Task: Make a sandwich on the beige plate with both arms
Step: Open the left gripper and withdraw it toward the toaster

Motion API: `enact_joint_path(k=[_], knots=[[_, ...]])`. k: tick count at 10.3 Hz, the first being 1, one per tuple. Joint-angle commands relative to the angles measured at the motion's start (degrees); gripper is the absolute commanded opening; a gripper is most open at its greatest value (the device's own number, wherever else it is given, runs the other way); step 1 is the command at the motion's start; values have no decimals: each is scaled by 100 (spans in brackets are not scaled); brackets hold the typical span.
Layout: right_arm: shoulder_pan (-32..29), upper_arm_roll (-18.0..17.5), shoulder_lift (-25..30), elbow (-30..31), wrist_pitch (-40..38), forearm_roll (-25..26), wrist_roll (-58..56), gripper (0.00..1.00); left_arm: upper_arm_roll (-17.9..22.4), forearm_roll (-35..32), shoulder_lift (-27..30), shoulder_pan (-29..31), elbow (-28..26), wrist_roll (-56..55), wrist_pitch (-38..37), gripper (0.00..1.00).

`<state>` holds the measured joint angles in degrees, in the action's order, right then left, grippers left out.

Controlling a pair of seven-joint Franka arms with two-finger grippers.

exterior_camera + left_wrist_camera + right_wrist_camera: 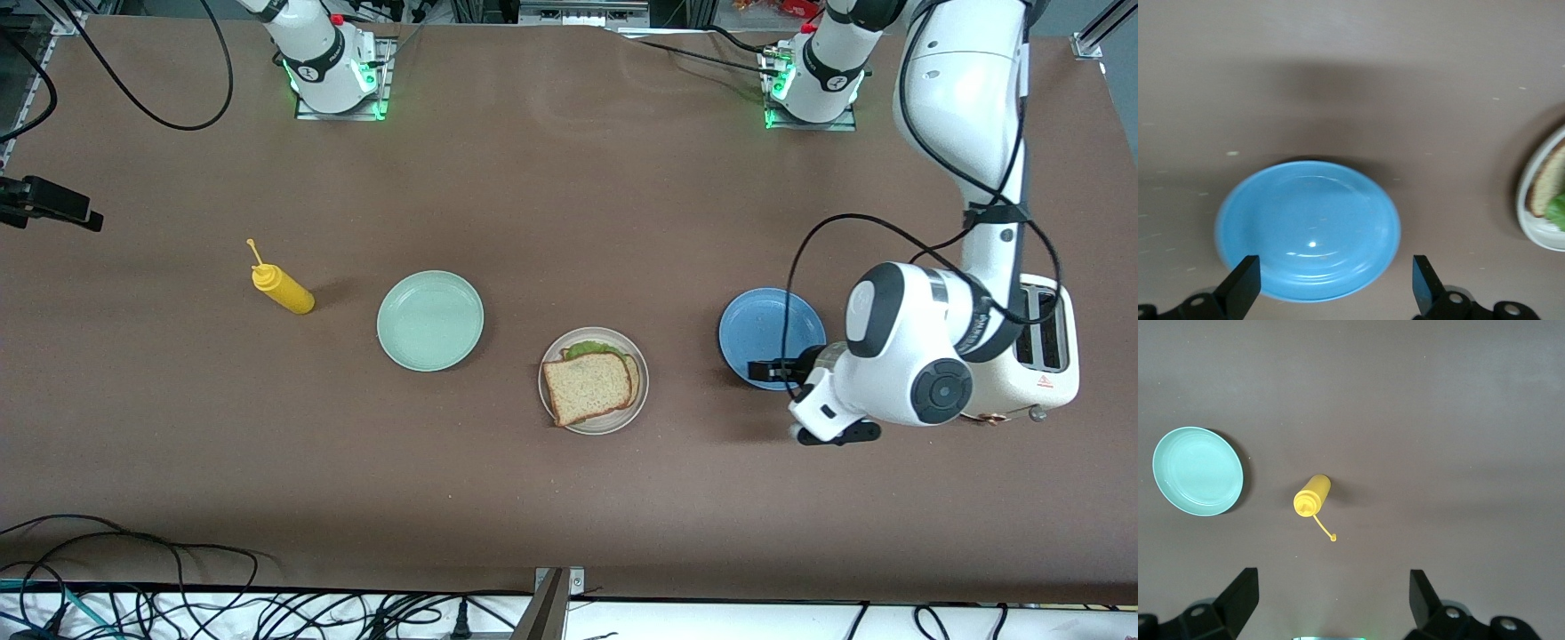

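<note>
**Sandwich assembled on beige plate; both jaws released**

The sandwich [589, 384] is seen stacked on the beige plate [636, 402], near the middle of the worktop [569, 516]: a bread slice on top, a second slice edge showing beneath it, and green lettuce [587, 349] protruding at the edge farther from the front camera. The top slice sits slightly skewed relative to the lower one.

The left gripper [1336, 288] is held low over the blue plate [756, 324], which is empty; its jaws are spread wide and nothing is grasped. The right gripper [1331, 600] is at the left edge of the front view, high over the yellow squeeze bottle [1311, 496], with the mint green plate [1198, 471] nearby; its jaws are likewise released and empty.

Judgement: assembly appears complete or nearly so. If the step in hand is withdrawal, the left arm is best lifted straight up before being swung away, so that the blue plate and the toaster [1045, 342] beside it are not clipped. The stack is best left undisturbed.
</note>
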<state>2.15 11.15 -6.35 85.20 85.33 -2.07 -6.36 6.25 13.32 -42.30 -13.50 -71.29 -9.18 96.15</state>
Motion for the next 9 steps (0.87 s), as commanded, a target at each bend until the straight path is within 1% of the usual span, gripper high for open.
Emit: enact_joint_path(k=[1, 2, 3, 4, 5, 6, 7, 9], knots=[[-109, -87, 230, 58, 36, 84, 47, 100, -18, -233, 292, 346, -105, 781, -236, 100], [-109, -61, 266, -82, -7, 84, -5, 100, -10, -242, 371, 504, -131, 1021, -324, 100], [-109, -61, 414, -231, -86, 84, 3, 100, -18, -555, 502, 584, -200, 1171, -403, 100], [-109, -52, 520, -232, -121, 67, 55, 100, -36, -871, 651, 585, -306, 1259, -430, 100], [-109, -78, 573, -232, -122, 93, 65, 100, -27, -935, 862, 620, -481, 1373, -430, 100], [-101, -87, 469, -171, -113, 110, 247, 100, -27, -936, 1081, 698, -622, 1427, -465, 100], [-118, -78, 164, -162, -96, 93, 415, 100, -27, -936, 1275, 708, -675, 1375, -639, 100], [-110, -87, -67, -180, 114, 171, 416, 100, -1, -936, 1810, 725, -903, 1339, -939, 100]])
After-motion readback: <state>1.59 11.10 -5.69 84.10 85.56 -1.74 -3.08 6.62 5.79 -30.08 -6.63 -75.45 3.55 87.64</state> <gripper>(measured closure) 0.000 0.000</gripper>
